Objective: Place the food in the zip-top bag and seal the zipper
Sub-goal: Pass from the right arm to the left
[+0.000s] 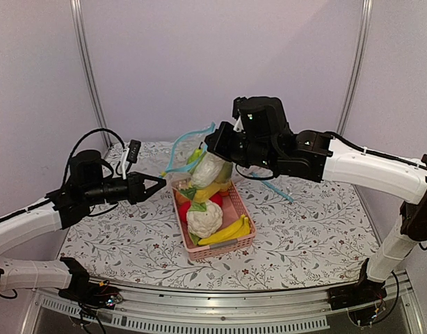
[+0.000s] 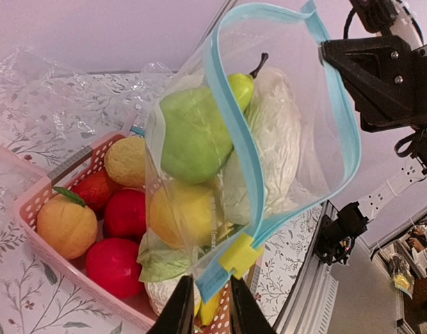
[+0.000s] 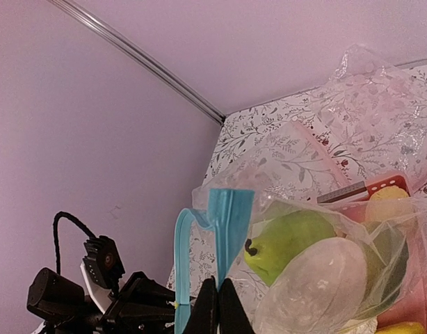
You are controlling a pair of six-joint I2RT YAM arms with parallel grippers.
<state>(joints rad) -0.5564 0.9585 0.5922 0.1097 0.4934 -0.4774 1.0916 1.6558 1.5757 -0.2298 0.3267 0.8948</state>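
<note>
Floral table [image 1: 304, 229] below; bag [image 2: 318, 160], food [image 2: 192, 132] inside, hangs over basket [image 1: 245, 209]. Right gripper [image 3: 215, 306] pinched tight on zipper [image 3: 227, 216]. Left gripper [image 2: 211, 292] narrowly parted at zipper end, near yellow slider [image 2: 240, 254]. Advice: clamp slider squarely, hold strip taut, pull straight.

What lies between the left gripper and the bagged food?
In the left wrist view, only the end of the zipper with its yellow slider, then the clear wall of the bag.

The clear bag [image 2: 323, 163] is hanging from the right claw [image 3: 217, 300], blue zipper [image 2: 234, 139] gaping open, holding green fruit [image 2: 192, 132], yellow fruit [image 2: 180, 212], white piece [image 2: 272, 149].
</note>
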